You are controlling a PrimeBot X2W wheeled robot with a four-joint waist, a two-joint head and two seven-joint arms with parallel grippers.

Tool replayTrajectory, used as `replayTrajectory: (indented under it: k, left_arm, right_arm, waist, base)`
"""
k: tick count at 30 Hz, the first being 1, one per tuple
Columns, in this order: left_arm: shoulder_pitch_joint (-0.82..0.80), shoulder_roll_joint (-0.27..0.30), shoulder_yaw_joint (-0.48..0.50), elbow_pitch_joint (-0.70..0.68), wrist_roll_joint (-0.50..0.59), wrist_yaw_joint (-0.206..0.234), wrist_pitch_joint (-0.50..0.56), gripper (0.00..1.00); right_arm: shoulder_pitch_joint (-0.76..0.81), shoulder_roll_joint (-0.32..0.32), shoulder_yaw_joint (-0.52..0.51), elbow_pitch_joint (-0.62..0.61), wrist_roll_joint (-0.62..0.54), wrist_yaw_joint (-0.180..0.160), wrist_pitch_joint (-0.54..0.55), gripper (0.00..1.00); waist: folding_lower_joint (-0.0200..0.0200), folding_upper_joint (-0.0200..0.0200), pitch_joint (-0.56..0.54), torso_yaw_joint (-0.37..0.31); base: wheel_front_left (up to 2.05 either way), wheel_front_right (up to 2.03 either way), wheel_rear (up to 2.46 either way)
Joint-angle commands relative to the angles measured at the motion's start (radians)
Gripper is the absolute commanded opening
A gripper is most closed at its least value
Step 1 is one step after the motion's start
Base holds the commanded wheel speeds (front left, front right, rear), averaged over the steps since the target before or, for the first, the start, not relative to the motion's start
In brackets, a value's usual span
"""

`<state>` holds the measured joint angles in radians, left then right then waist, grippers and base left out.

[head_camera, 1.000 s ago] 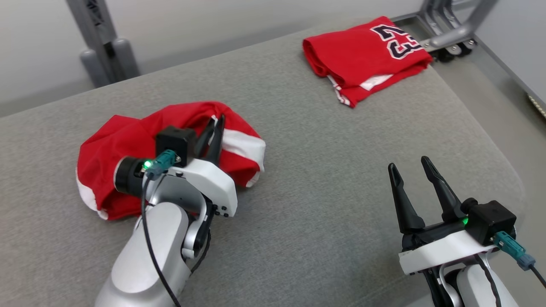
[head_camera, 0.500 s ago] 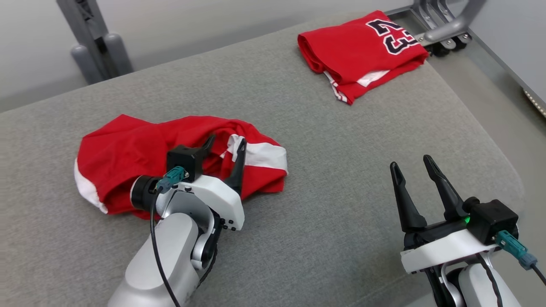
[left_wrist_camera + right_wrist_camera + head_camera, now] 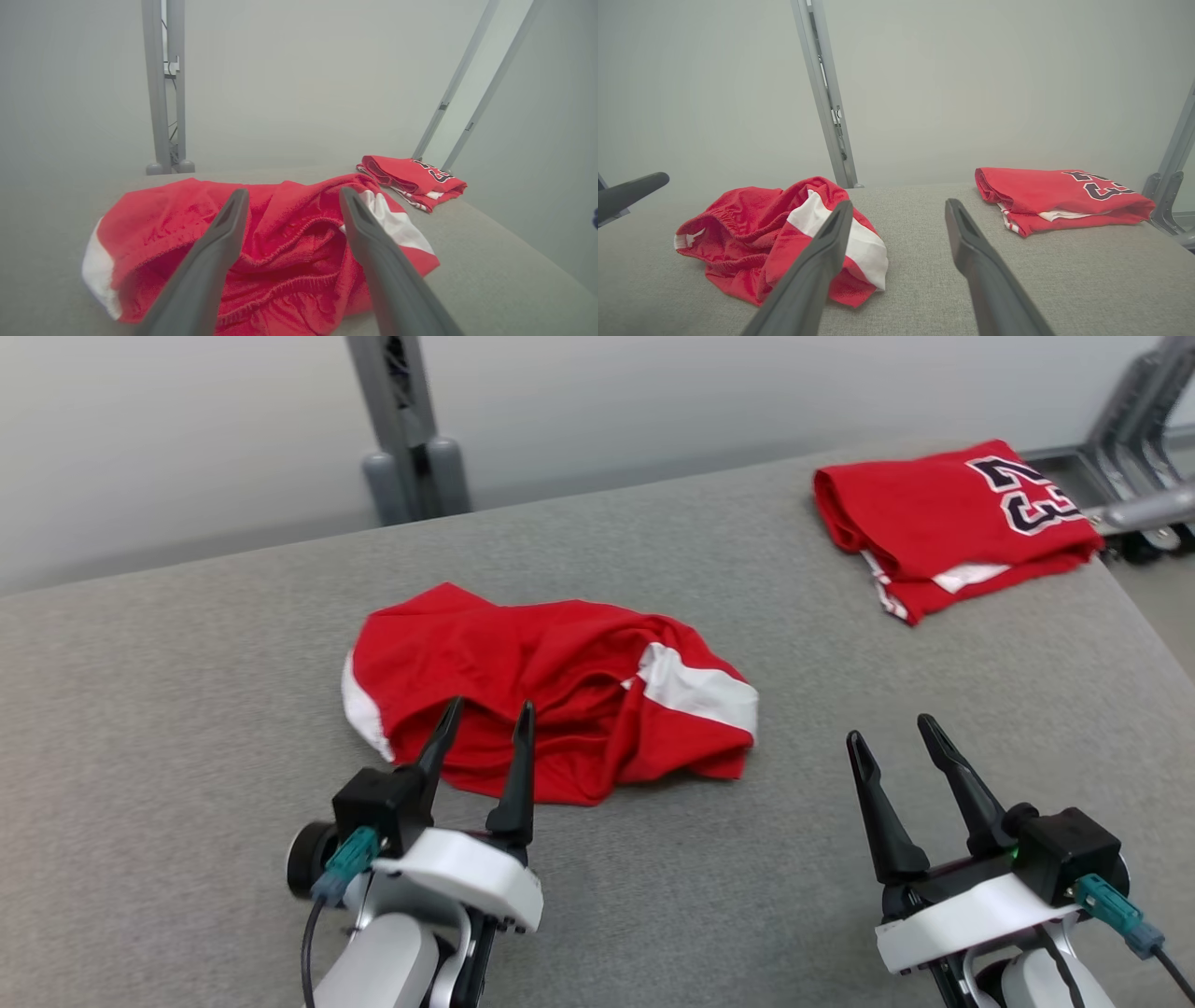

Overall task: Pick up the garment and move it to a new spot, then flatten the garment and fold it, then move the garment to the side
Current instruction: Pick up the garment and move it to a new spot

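The garment (image 3: 551, 691) is a crumpled red pair of shorts with white side stripes, lying loose in the middle of the grey padded surface (image 3: 168, 709). My left gripper (image 3: 490, 707) stands open at its near edge, fingertips over the cloth and nothing between them. The left wrist view has the garment (image 3: 280, 242) spread under my open left gripper (image 3: 293, 192). My right gripper (image 3: 890, 730) is open and empty, off to the right of the garment. From the right wrist view, the garment (image 3: 775, 238) lies left of my right gripper (image 3: 899, 204).
A folded red jersey (image 3: 943, 523) with the number 23 lies at the back right corner, also in the wrist views (image 3: 411, 179) (image 3: 1055, 196). A grey post (image 3: 406, 429) stands behind the surface and a metal frame (image 3: 1139, 448) at the far right. The surface drops off on the right.
My left gripper opened, let go of the garment and drew back toward me. The garment settled flatter on the surface. The head camera turned, so the whole picture shifted right.
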<state>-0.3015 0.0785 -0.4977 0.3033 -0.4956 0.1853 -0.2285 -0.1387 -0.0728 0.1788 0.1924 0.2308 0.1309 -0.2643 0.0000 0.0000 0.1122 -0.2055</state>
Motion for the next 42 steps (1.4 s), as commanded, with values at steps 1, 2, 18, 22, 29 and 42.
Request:
replayTrajectory:
  k: [1, 2, 18, 22, 29, 42]
  left_arm:
    - [0.026, 0.005, 0.007, -0.017, -0.010, 0.011, -0.007, 1.00]
    - [0.046, 0.012, 0.011, -0.033, -0.010, 0.013, -0.009, 1.00]
    - [0.329, 0.045, 0.107, -0.244, 0.113, 0.076, -0.037, 1.00]
    - [0.401, 0.029, 0.162, -0.316, 0.195, 0.075, -0.037, 1.00]
    - [0.491, 0.001, 0.237, -0.363, 0.292, 0.046, -0.037, 1.00]
    - [0.486, -0.023, 0.270, -0.330, 0.337, -0.009, -0.037, 1.00]
  right_arm:
    - [0.012, -0.008, -0.003, 0.000, 0.001, 0.000, 0.000, 1.00]
    - [0.017, -0.008, -0.004, 0.000, 0.000, 0.000, 0.000, 1.00]
    - [0.162, -0.005, -0.044, -0.038, -0.023, 0.000, 0.000, 1.00]
    - [0.208, -0.002, -0.041, -0.051, -0.018, 0.000, 0.000, 1.00]
    - [0.249, 0.001, -0.043, -0.071, -0.008, 0.000, 0.000, 1.00]
    - [0.241, -0.002, -0.026, -0.072, -0.003, 0.000, 0.000, 1.00]
  waist:
    - [0.0000, 0.0000, -0.031, 0.050]
    - [0.0000, 0.0000, -0.037, 0.062]
    - [0.0000, 0.0000, -0.140, 0.196]
    - [0.0000, 0.0000, -0.166, 0.201]
    - [0.0000, 0.0000, -0.187, 0.205]
    - [0.0000, 0.0000, -0.184, 0.210]
  base:
    - [0.00, 0.00, 0.00]
    - [0.00, 0.00, 0.00]
    - [0.00, 0.00, 0.00]
    - [0.00, 0.00, 0.00]
    - [0.00, 0.00, 0.00]
    - [0.00, 0.00, 0.00]
